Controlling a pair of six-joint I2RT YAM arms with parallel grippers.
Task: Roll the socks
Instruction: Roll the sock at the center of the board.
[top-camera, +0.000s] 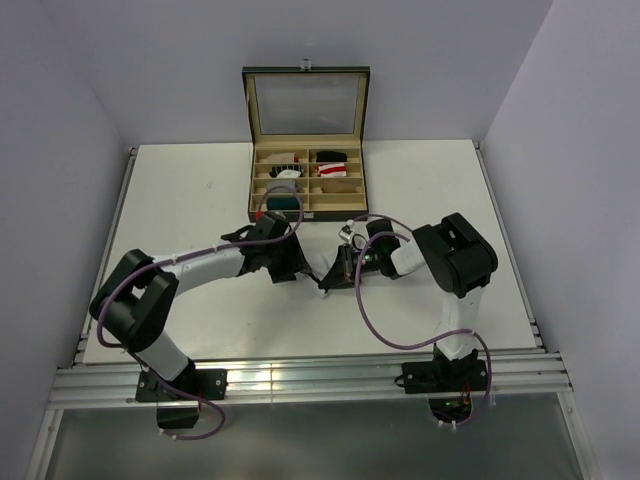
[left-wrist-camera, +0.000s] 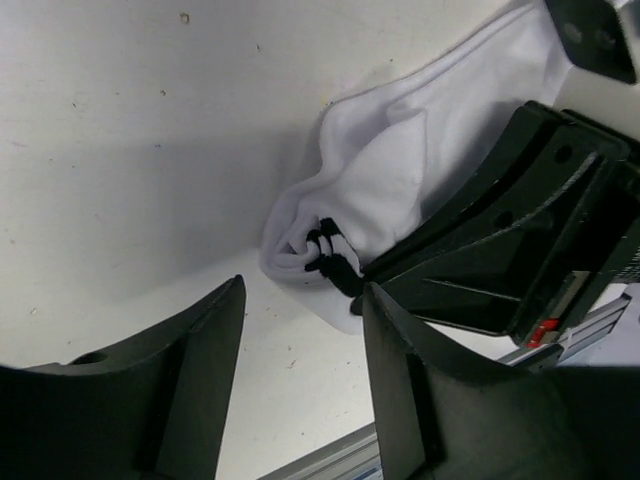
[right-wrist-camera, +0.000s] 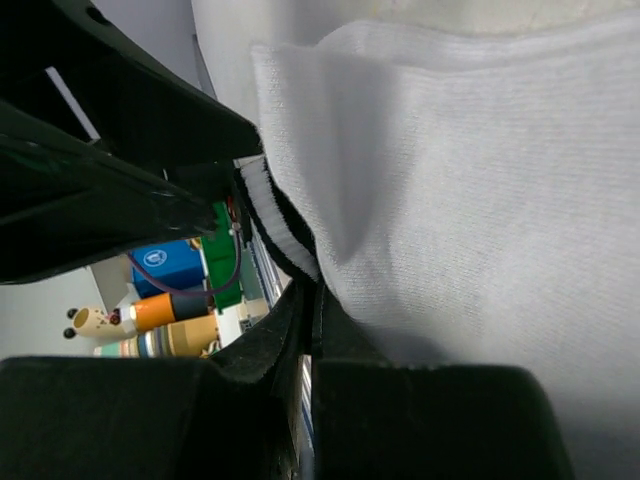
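A white sock (left-wrist-camera: 400, 160) with two dark cuff stripes (left-wrist-camera: 330, 250) lies on the white table, its cuff end partly rolled over. The same sock (right-wrist-camera: 470, 180) fills most of the right wrist view. My right gripper (right-wrist-camera: 313, 315) is shut, with the striped cuff edge pinched at its tips; it shows as a black wedge (left-wrist-camera: 500, 250) lying over the sock. My left gripper (left-wrist-camera: 300, 340) hovers just short of the rolled end, open, with the end's lower edge showing between its fingertips (left-wrist-camera: 410, 390). From above, both grippers (top-camera: 290, 262) (top-camera: 338, 278) meet at mid-table and hide the sock. A red-and-white sock (top-camera: 335, 157) lies in the box.
An open compartment box (top-camera: 306, 180) with a raised glass lid stands at the back centre, holding small rolled bundles, one of them teal (top-camera: 283, 201). The aluminium rail (top-camera: 310, 380) runs along the table's near edge, close behind the left gripper. Purple cables loop around both arms.
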